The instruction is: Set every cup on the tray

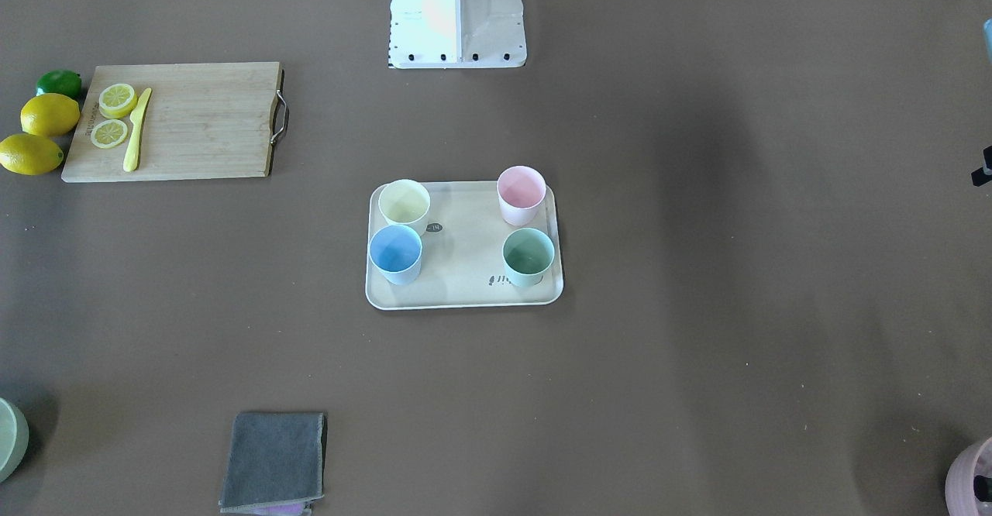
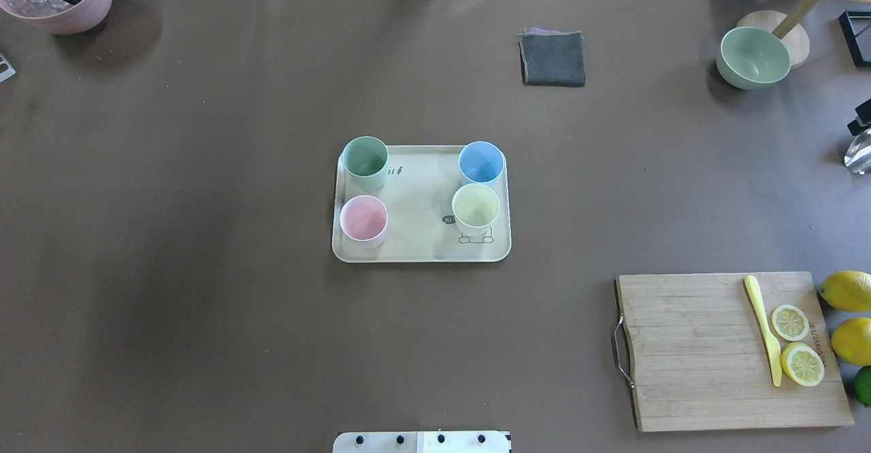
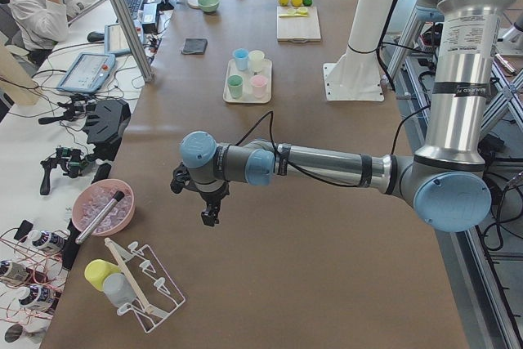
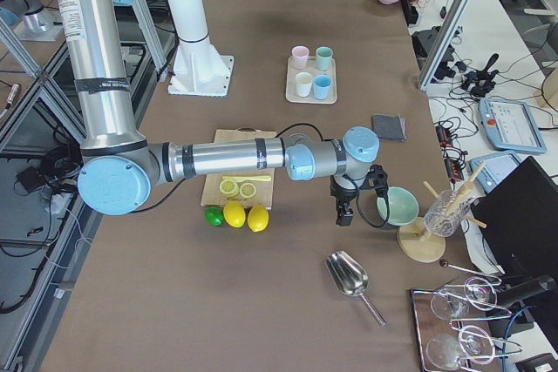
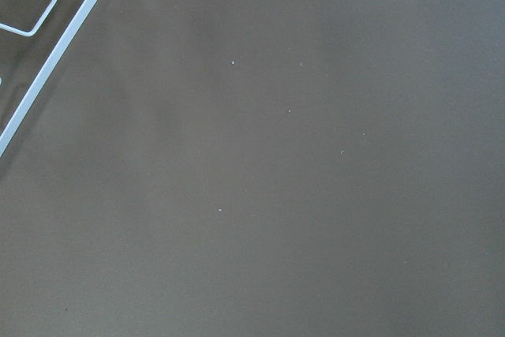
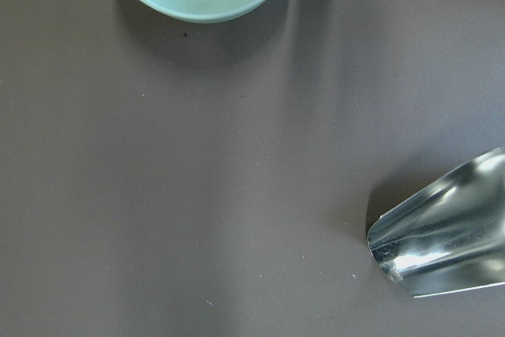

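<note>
progress: 4 of 4 on tray (image 2: pixel 415 254), mid-counter (image 2: pixel 204 303), nothing left | yellow cup (image 2: pixel 475 207), pink cup (image 2: pixel 363 219), blue cup (image 2: pixel 481 162), green cup (image 2: pixel 365 159) upright | left claw (image 3: pixel 210 215), right claw (image 4: pixel 343 215): well apart from tray, both open

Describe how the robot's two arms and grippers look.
Both arms match: the left arm and right arm are silver metal tubes joined by grey housings with pale blue round caps. A thin black cable runs loosely along each forearm. Each upright section carries black bands and a small printed label. The left gripper and right gripper are small and black.
</note>
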